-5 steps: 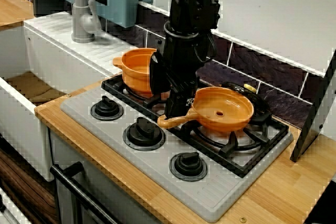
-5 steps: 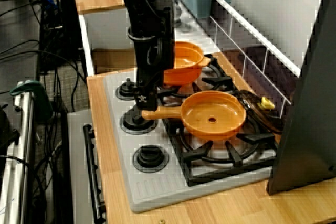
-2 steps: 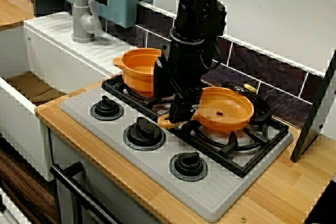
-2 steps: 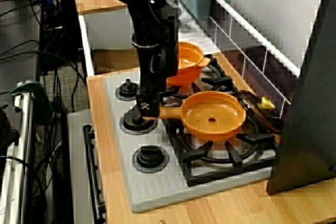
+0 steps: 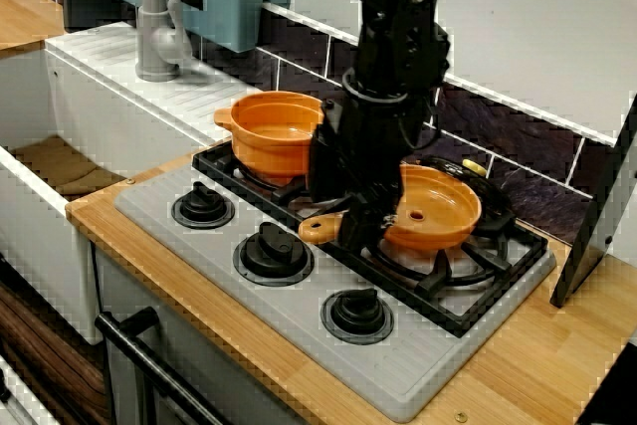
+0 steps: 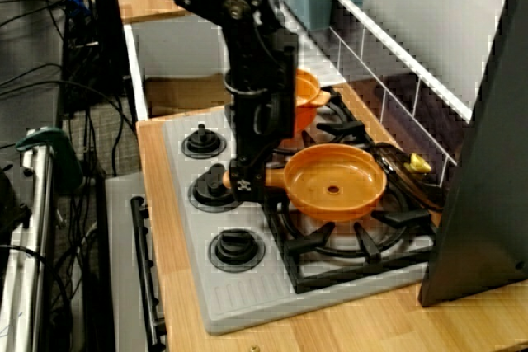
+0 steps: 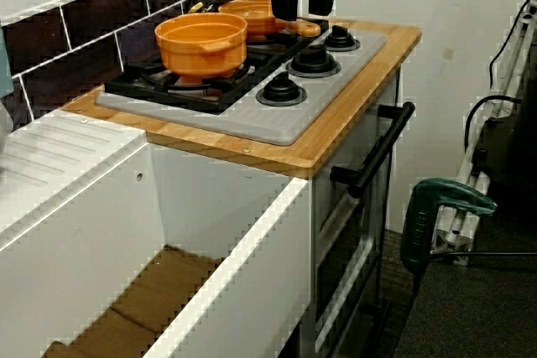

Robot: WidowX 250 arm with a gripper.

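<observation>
Three black knobs (image 5: pixel 272 252) sit along the near edge of the grey hob (image 5: pixel 299 330), unchanged. Just behind the middle one, the gripper (image 7: pixel 302 16) hangs low over the handle (image 5: pixel 316 229) of the orange frying pan (image 5: pixel 435 208). A second ago it stood over the handle's free left end. It has since slid right along the handle toward the bowl, so the rounded tip now shows to its left, and the arm above leans further right. In the view from the sink end the two fingers stand apart with the handle under the gap; whether they touch it I cannot tell. The pan has not shifted and rests on the right-hand grate. Farther back and left, the orange pot (image 5: pixel 274 131) sits on its burner, more of it uncovered than before. A small yellow piece (image 5: pixel 475 166) lies by the tiled wall.
</observation>
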